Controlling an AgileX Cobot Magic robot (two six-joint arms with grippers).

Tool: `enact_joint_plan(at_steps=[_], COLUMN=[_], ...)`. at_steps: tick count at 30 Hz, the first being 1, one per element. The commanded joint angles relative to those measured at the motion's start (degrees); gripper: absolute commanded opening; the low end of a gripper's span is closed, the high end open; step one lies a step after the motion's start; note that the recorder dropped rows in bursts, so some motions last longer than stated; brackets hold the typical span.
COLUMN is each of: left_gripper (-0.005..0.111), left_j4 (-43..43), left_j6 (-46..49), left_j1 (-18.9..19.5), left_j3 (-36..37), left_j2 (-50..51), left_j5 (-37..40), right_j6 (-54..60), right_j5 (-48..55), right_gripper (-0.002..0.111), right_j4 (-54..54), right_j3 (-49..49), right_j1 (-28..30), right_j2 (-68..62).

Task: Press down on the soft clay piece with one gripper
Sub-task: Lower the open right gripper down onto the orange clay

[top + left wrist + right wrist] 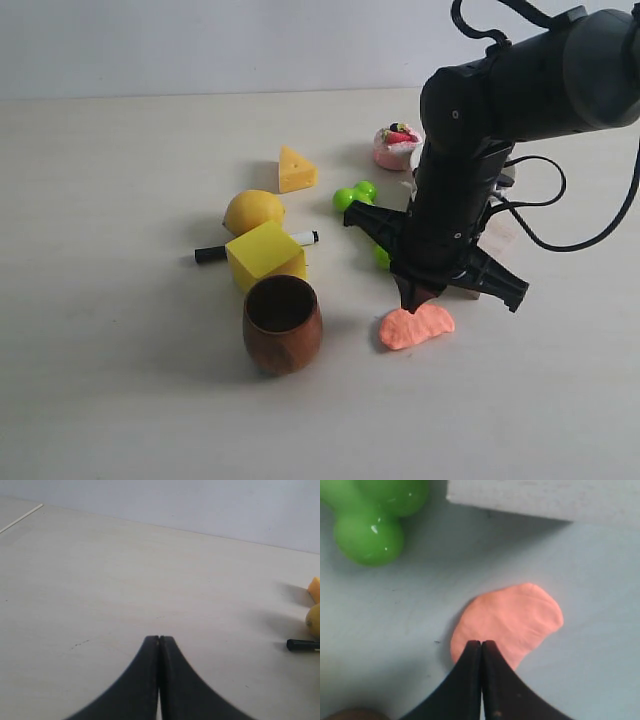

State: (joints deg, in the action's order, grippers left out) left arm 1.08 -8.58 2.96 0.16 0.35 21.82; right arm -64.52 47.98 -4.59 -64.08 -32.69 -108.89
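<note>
The soft clay piece (416, 325) is a flat salmon-orange half-moon on the table, right of the wooden cup. My right gripper (415, 303) points straight down at it, shut, its tip at the clay's upper edge. In the right wrist view the shut gripper (481, 642) overlaps the near end of the clay (512, 620); whether it touches I cannot tell. My left gripper (159, 638) is shut and empty over bare table, out of the exterior view.
A brown wooden cup (282, 323), yellow block (264, 253), black marker (211, 254), lemon (253, 211) and cheese wedge (296, 169) lie left of the clay. A green toy (355, 194) and a pink-and-white cake toy (397, 146) sit behind the arm. A wooden block (545, 497) lies close.
</note>
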Motion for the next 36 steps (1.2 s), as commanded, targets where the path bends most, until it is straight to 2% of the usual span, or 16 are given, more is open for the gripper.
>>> enact_joint_plan(at_steps=[1, 36], left_gripper=[0.000, 0.000], left_j4=[0.00, 0.00], left_j6=[-0.09, -0.17], left_j1=[-0.37, -0.37], left_j3=[-0.16, -0.16], left_j2=[-0.35, -0.35], left_j5=[-0.92, -0.92], right_j6=[-1.54, 0.49], right_j5=[-0.31, 0.35], right_gripper=[0.000, 0.000], right_j4=[1.12, -1.51], right_j3=[-0.36, -0.26], right_j1=[0.37, 0.37], right_j2=[0.02, -4.51])
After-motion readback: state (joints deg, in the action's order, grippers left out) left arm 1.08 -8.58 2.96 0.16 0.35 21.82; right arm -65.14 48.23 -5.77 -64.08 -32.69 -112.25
